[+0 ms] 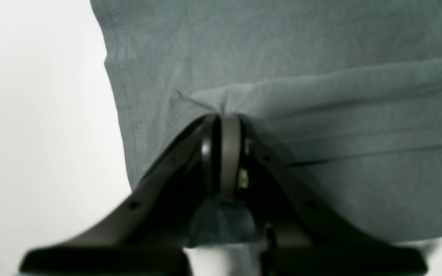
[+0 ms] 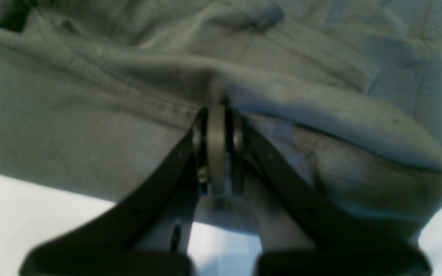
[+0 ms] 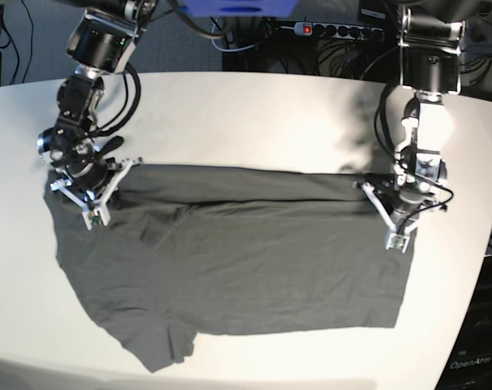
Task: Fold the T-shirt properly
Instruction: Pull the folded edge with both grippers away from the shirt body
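My left claw [image 3: 396,213] and right claw [image 3: 90,185] each pinch the far folded edge of the T-shirt [image 3: 246,268]; its long axis runs between them across the bench [image 3: 246,114], body lying toward me.

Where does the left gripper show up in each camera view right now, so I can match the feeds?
Left wrist: left gripper at bottom centre, shut on a fold of the T-shirt.
Right wrist: not in it; only the right gripper shows.
Base: at the right, on the T-shirt's far edge.
Shared landmark: the T-shirt on the white table.
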### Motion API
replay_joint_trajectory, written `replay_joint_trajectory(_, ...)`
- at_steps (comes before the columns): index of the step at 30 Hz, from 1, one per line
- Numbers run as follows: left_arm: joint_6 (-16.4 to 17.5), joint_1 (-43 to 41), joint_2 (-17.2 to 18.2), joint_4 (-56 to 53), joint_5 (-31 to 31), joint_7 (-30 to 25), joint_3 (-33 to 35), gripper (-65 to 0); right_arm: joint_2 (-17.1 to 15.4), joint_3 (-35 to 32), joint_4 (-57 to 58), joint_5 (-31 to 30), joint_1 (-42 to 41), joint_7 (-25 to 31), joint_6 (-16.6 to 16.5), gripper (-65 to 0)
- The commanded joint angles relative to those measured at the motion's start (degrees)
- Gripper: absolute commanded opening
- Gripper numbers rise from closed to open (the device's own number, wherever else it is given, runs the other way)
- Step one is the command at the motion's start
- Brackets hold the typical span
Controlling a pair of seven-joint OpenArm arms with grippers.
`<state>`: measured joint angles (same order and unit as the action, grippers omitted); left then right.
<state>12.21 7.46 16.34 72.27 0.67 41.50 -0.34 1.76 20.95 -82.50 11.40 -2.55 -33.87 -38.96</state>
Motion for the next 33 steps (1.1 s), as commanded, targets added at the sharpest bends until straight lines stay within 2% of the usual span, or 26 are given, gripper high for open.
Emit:
replay_joint_trajectory(1, 1.8, -0.9, -0.2, -1.2, -1.0, 4.2, 0.3, -62.7, -0.3, 0.5, -0.4, 1.6, 0.3, -2.1, 0.1, -64.0)
replay_joint_trajectory(7, 1.9, -1.1, 0.1, -1.1, -1.0, 4.2, 0.4, -62.7, -0.2, 1.4, -0.8, 1.5, 3.0, -2.1, 0.0, -64.1)
replay_joint_trajectory(12, 1.9, -2.1, 0.2, -0.8, -1.0, 4.2, 0.6, -62.7, -0.4, 1.4, -0.8, -1.8, 5.9, -0.7, 0.1, -64.1)
replay_joint_trajectory(21, 2.0, -4.2, 2.7, -0.7, -1.4, 4.2, 0.8, -62.7, 0.4, 3.1, -1.0, -1.8, 9.0, -0.6, 0.1, -64.1)
replay_joint_trajectory(28, 2.1, -5.6, 2.9, -0.5, -1.4, 4.2, 0.6, -62.7, 0.7, 4.1, -5.6, -1.8, 11.9, -0.6, 0.1, -64.1)
replay_joint_trajectory(33, 2.1, -8.8, 3.0, 5.8, -1.4, 5.0, 0.4, -62.7, 1.0, 4.1, -8.7, -1.8, 14.5, -0.6, 0.1, -64.1)
